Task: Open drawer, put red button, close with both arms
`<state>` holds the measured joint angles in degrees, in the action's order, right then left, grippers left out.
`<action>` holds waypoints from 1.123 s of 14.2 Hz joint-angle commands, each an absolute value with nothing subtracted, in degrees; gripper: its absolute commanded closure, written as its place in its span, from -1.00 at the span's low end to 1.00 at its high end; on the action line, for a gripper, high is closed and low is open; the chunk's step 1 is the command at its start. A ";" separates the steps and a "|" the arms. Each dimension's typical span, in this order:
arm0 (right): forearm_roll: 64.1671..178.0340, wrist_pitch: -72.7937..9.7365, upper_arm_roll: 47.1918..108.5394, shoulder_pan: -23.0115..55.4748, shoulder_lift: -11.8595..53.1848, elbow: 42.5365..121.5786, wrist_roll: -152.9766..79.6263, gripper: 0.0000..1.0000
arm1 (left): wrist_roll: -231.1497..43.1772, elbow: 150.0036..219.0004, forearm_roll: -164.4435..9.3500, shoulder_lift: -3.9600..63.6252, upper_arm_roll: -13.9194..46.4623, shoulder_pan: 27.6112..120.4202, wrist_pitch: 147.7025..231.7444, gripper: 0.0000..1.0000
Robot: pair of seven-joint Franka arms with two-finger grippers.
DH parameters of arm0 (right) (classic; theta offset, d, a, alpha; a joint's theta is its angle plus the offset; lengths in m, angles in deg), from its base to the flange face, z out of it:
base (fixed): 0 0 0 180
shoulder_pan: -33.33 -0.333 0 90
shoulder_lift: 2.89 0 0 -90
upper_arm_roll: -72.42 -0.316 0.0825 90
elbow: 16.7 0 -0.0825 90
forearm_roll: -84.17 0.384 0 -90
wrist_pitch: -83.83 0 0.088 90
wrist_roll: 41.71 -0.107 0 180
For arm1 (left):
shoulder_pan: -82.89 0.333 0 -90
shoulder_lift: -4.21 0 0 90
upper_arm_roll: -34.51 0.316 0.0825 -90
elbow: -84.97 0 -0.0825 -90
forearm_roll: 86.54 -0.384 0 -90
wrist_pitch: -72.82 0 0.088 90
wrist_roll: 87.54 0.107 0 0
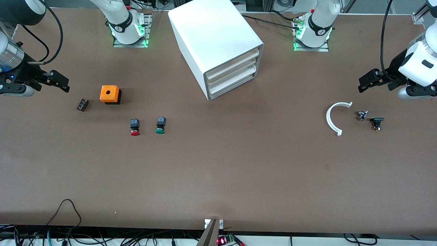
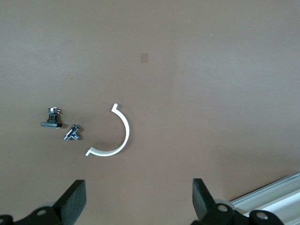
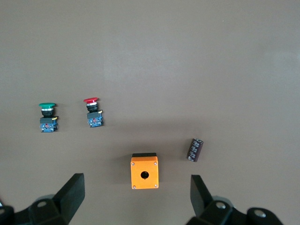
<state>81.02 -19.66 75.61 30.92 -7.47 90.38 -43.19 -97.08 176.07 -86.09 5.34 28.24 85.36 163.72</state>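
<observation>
A wide brown bench (image 1: pixel 218 171) with a matte, faintly scuffed top fills nearly the whole front view. Cables and a small board with a red light are seen along its edge nearest the front camera, and metal framing and more cables along the edge where the arm bases glow green. No readable writing or brand is made out anywhere; only a round mark on the band at each arm's base is seen, too small to read.

A white cabinet (image 1: pixel 215 37) is set between the two bases, turned at an angle, with three drawers all pushed in; the bottom drawer (image 1: pixel 232 85) is closed. The red button (image 1: pixel 135 126) is lying on the bench toward the right arm's end, just beside a green button (image 1: pixel 160 125), nearer the front camera than an orange box (image 1: pixel 110 94) with a hole in its top. A small dark part (image 1: pixel 82 104) is lying near the box.

The right gripper (image 1: pixel 61 83) is held wide and empty over the bench edge at its end; its arm is cut off by the frame. The left gripper (image 1: pixel 367 82) is likewise spread wide, holding nothing, above a white curved clip (image 1: pixel 332 118) and two small metal parts (image 1: pixel 362 115) whose details are hard to make out.
</observation>
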 commanded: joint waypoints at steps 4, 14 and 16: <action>82.14 -18.56 77.16 31.04 -7.46 89.73 -42.50 -1.00 | -96.06 174.61 -86.71 6.15 28.01 85.35 162.91 -1.00; 82.76 -21.02 76.72 30.43 -5.10 89.38 -42.32 -1.00 | -95.97 173.91 -86.72 6.76 28.01 85.00 162.91 -1.00; 83.81 -21.46 76.72 29.29 -1.59 87.64 -42.76 -1.00 | -95.97 173.65 -86.63 9.21 27.92 84.65 163.26 -1.00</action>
